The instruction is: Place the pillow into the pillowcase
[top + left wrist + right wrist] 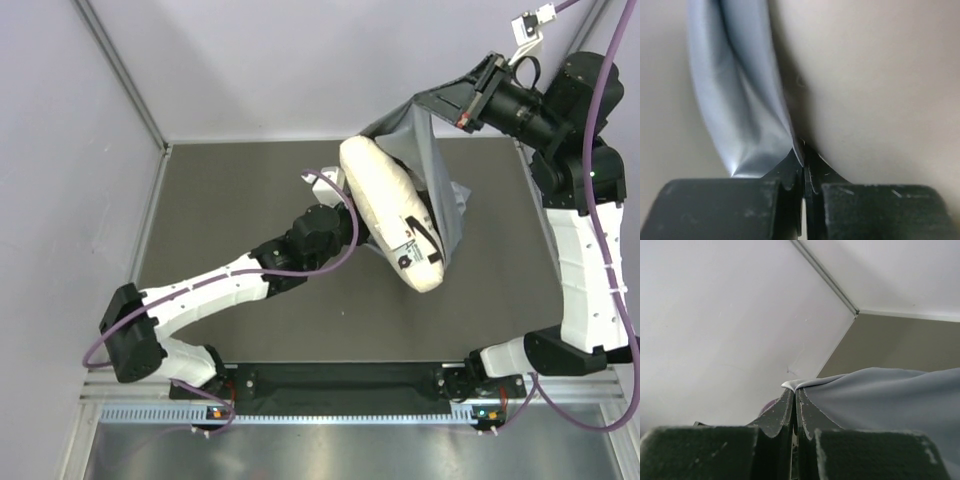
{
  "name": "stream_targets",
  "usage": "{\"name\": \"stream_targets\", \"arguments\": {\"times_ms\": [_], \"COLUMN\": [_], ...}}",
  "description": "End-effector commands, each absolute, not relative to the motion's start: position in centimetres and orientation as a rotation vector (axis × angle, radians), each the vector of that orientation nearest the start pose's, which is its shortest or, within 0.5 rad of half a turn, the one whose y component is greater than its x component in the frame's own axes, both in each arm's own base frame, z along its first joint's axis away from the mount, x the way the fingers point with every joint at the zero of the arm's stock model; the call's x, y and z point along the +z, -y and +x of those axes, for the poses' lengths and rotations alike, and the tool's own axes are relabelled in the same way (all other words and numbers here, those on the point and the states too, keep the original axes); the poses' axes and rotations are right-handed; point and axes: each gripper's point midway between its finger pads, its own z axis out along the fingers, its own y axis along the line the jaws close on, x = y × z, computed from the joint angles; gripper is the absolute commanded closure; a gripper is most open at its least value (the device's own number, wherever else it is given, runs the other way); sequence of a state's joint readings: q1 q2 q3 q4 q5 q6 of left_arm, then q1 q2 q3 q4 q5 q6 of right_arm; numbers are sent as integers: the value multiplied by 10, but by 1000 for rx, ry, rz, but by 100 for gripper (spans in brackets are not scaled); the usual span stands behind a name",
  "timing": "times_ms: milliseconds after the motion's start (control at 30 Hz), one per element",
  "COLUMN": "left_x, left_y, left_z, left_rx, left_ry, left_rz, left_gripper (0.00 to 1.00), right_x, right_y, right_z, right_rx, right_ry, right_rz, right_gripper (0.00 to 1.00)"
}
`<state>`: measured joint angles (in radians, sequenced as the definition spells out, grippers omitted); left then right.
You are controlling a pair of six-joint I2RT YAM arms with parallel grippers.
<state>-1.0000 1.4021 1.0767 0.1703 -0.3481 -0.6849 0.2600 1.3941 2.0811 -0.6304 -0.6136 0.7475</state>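
The cream pillow [385, 195] is held up tilted over the middle of the table, its printed end toward the front. Its far end sits in the mouth of the grey-blue pillowcase [432, 165], which hangs behind it. My right gripper [425, 102] is raised at the back right, shut on a corner of the pillowcase [890, 395] and holding it up off the table. My left gripper [350, 203] presses against the pillow's left side. In the left wrist view, the left gripper [804, 155] is shut, with the pillowcase [745, 100] edge pinched at its tips beside the pillow [870, 90].
The dark table mat [230, 200] is walled in white at the back and on both sides. A purple cable [335, 180] loops at the left wrist. The black base rail [340, 380] runs along the front edge.
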Motion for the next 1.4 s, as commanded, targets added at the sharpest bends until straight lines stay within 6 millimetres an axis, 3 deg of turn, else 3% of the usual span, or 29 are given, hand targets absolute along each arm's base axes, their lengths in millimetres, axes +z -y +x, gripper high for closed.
{"name": "stream_targets", "arguments": {"times_ms": [0,33,100,133,200,233,500,533,667,700,800,900,1033,1133,1367], "left_x": [353,383,405,442,472,499,603,625,670,676,688,702,708,714,724], "left_y": [349,340,327,318,308,299,270,265,247,241,222,190,138,109,57], "left_z": [275,270,263,258,252,248,241,237,228,226,225,220,218,211,205], "left_rx": [-937,-949,-921,-954,-961,-963,-912,-930,-956,-950,-908,-846,-701,-637,-452], "left_ry": [-1737,-1705,-1701,-1638,-1594,-1554,-1397,-1352,-1234,-1211,-1158,-1087,-1041,-999,-957], "left_rz": [-8,-9,17,4,13,19,46,35,9,3,-42,-103,-222,-276,-393], "left_gripper": [100,100,100,100,100,100,100,100,100,100,100,100,100,100,100], "right_x": [623,628,643,647,661,662,685,686,685,687,689,685,663,654,632], "right_y": [-182,-176,-163,-159,-151,-144,-130,-128,-127,-118,-118,-120,-130,-133,-181], "right_z": [259,266,270,273,273,280,287,289,289,291,289,289,298,305,313], "right_rx": [1176,1154,1118,1110,1110,1101,1147,1141,1152,1133,1148,1196,1298,1282,1287], "right_ry": [-1389,-1373,-1325,-1310,-1261,-1255,-1160,-1155,-1154,-1146,-1136,-1141,-1182,-1188,-1273], "right_rz": [-209,-194,-163,-149,-134,-119,-66,-54,-38,-20,-21,-15,-13,-16,-54], "right_gripper": [100,100,100,100,100,100,100,100,100,100,100,100,100,100,100]}}
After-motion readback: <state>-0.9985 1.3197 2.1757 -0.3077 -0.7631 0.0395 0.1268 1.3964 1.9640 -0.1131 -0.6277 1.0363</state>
